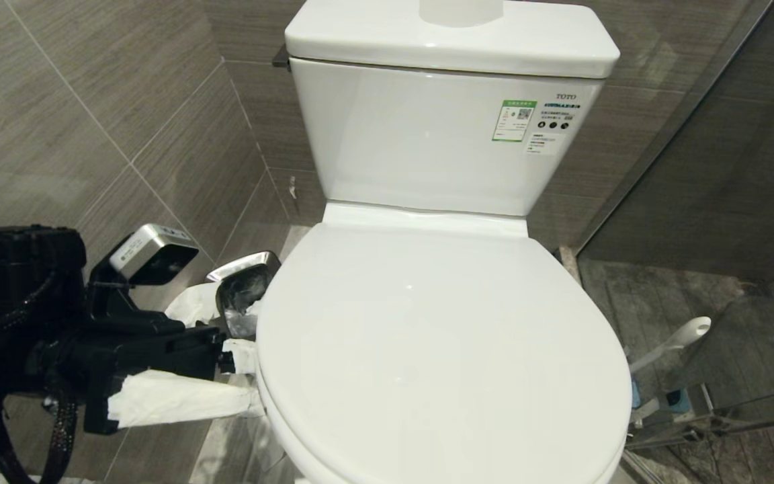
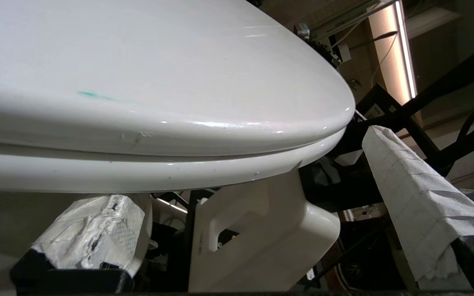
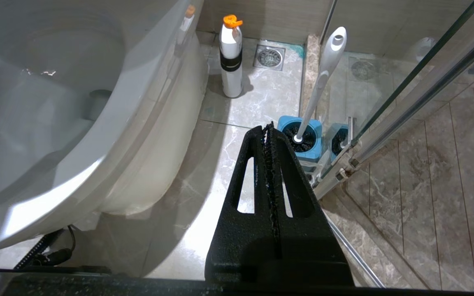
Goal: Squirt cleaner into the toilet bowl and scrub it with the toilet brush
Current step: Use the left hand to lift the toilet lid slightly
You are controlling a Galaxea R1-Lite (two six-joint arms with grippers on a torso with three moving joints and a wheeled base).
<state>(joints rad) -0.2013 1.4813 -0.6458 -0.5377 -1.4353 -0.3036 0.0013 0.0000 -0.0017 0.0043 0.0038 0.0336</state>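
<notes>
Seen from above: white toilet with lid and seat raised together off the toilet bowl, hiding its inside from this view. Tank behind it against grey wall tiles, with a green sticker near its upper right corner.

At the lid's left edge, low beside the rim: left gripper, spread wide, fingers wrapped in white paper towel. One wrapped finger level with the lid's edge, the other a little higher; whether either touches the rim cannot be told. Holding nothing. From the left wrist camera: lid edge and seat edge stacked close, a thin dark seam between them, and a small turquoise smear of cleaner on the lid's side.

Behind that gripper, at the toilet's left side: small steel bin, lid tipped open, white paper beside it.

On the floor right of the toilet, against a glass shower partition: toilet brush standing in a square blue holder, white handle leaning up, black bristles down inside. White bottle with an orange cap upright farther back, near a floor drain.

Right gripper parked above that floor, black fingers pressed together, empty.
</notes>
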